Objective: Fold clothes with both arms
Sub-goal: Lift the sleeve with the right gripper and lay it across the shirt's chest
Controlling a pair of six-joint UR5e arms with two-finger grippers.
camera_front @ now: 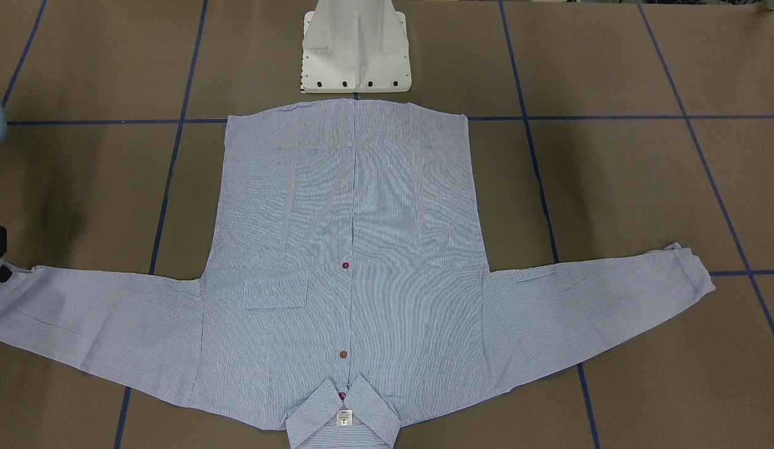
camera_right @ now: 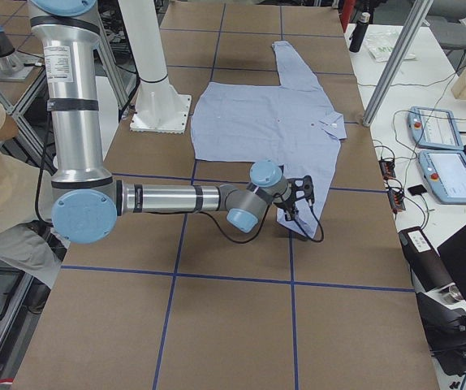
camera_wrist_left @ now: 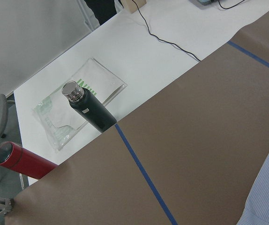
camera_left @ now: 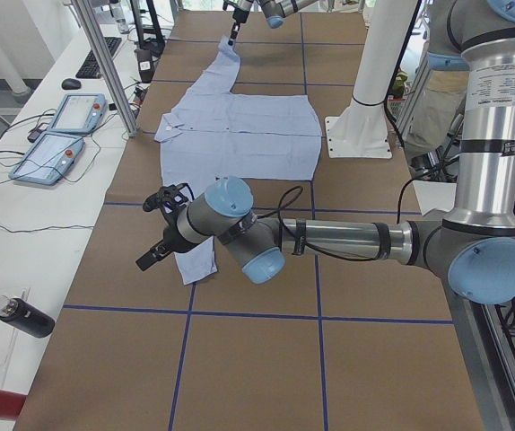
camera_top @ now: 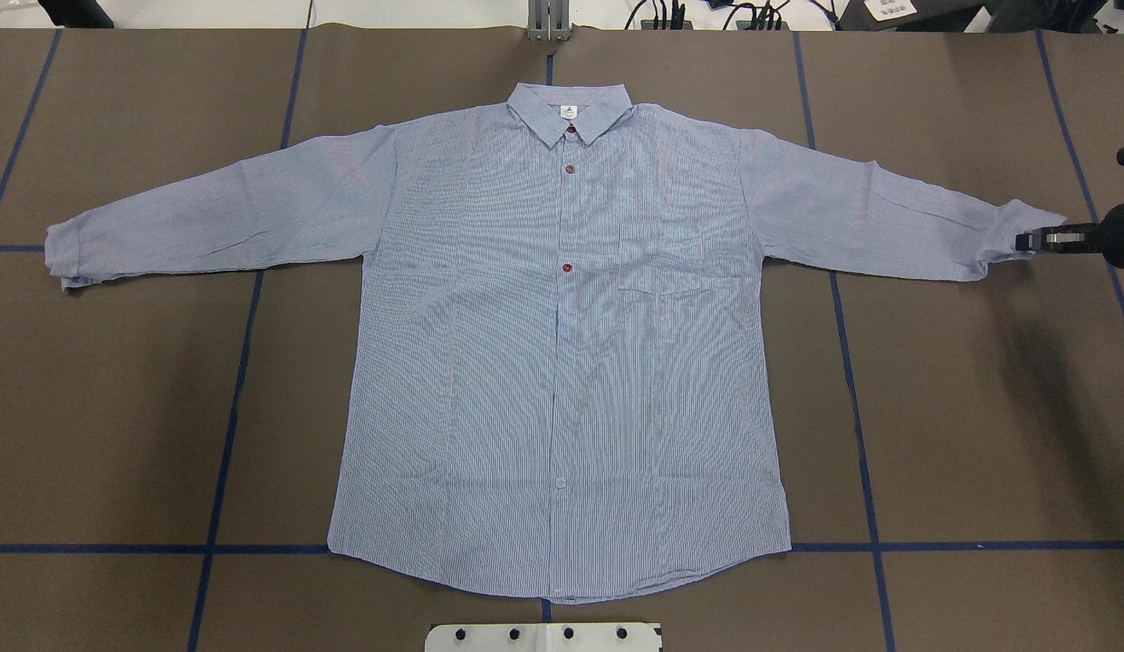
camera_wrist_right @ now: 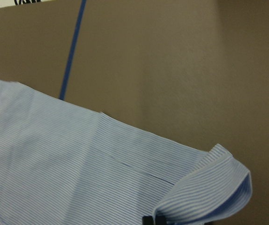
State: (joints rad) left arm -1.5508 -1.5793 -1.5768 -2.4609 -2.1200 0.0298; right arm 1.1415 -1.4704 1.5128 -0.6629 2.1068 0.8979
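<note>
**Blue-and-white striped shirt [camera_top: 562,362] spread flat, one cuff pinched**

It lies front-up on the brown-papered table [camera_top: 118,407], collar away from the robot. The right gripper [camera_top: 1032,241] has its fingers drawn narrow on the right cuff [camera_wrist_right: 214,187], whose edge curls up. The left gripper [camera_left: 145,260] is held high, away from the left cuff [camera_top: 63,258] (wide open). To fold well, I judge both cuffs want a firm pinch, then an even carry across the chest. Counted: one shirt, two sleeves [camera_top: 226,213], one pocket [camera_top: 670,258], two red buttons [camera_top: 567,266], one brown button [camera_top: 569,167], two arms [camera_right: 168,197].
</note>
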